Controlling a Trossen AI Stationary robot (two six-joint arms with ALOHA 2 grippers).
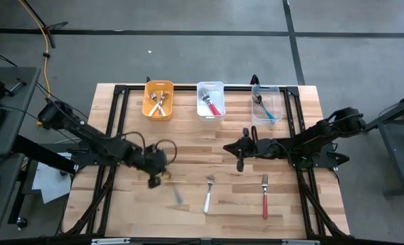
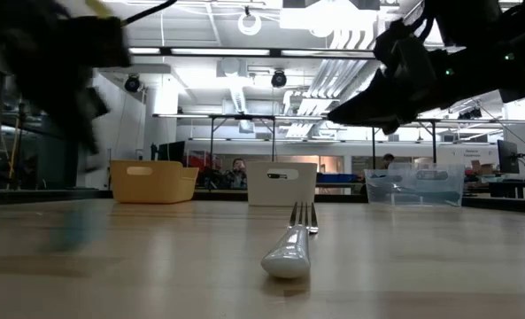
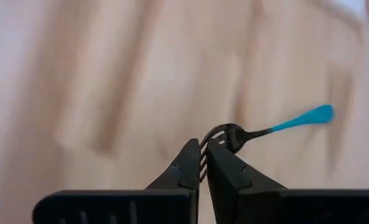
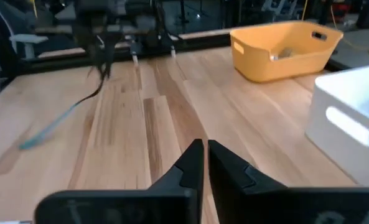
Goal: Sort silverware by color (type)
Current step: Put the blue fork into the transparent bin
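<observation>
Left wrist view shows the left hand (image 3: 203, 163) pinched on the metal head of a teal fork (image 3: 265, 127), whose handle runs out ahead, angled sideways. From above, that hand sits left of centre, with the clear bin (image 1: 266, 103) of teal forks far across the tabletop (image 1: 188, 146). The right hand (image 1: 241, 154), fingers nearly together and empty, hovers nearer that bin.
</observation>
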